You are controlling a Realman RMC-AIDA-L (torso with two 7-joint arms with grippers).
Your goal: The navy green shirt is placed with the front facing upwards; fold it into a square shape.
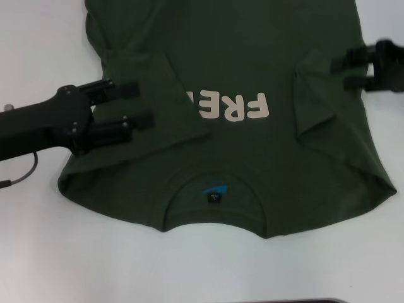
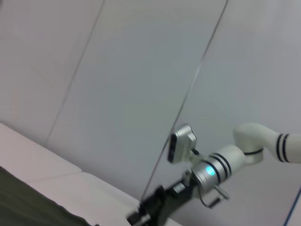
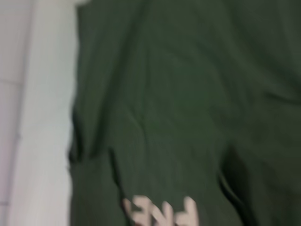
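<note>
The navy green shirt point(image 1: 252, 158) lies flat on the white table point(image 1: 63, 252), collar and black neck tag point(image 1: 215, 197) nearest me. Both sleeves are folded inward, and the left one covers part of the cream lettering point(image 1: 243, 107). My left gripper point(image 1: 144, 104) is open over the folded left sleeve, with nothing between its fingers. At the shirt's right edge my right gripper point(image 1: 341, 71) is open too, its tips just over the cloth. The right wrist view shows the shirt point(image 3: 178, 103) and part of the lettering point(image 3: 160, 212). In the left wrist view the right gripper point(image 2: 141, 214) shows far off.
A thin cable point(image 1: 25, 173) loops from my left arm. A dark edge point(image 1: 315, 301) shows at the near table border. Bare white table surrounds the shirt on the left, right and near sides.
</note>
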